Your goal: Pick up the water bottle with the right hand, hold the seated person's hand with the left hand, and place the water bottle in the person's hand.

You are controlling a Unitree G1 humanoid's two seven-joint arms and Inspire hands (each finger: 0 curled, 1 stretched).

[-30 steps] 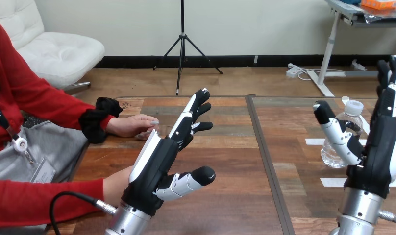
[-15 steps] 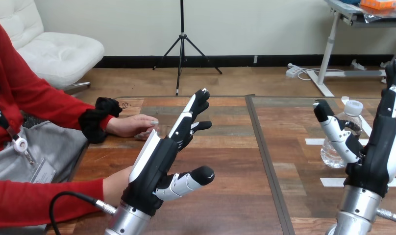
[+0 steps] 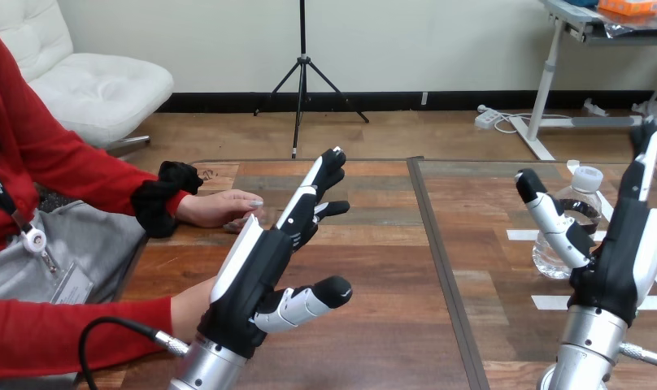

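Motion is slight: your right hand [image 3: 620, 266], fingers spread, has tilted beside the water bottle [image 3: 584, 195] (not yet gripped); your left hand [image 3: 256, 276] stays open, holding nothing.

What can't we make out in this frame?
Head view:
- Water bottle: its right side is hidden behind the right hand, so I can't tell whether they touch.
- Person's nearer hand: mostly hidden behind the left hand, so its pose is unclear.
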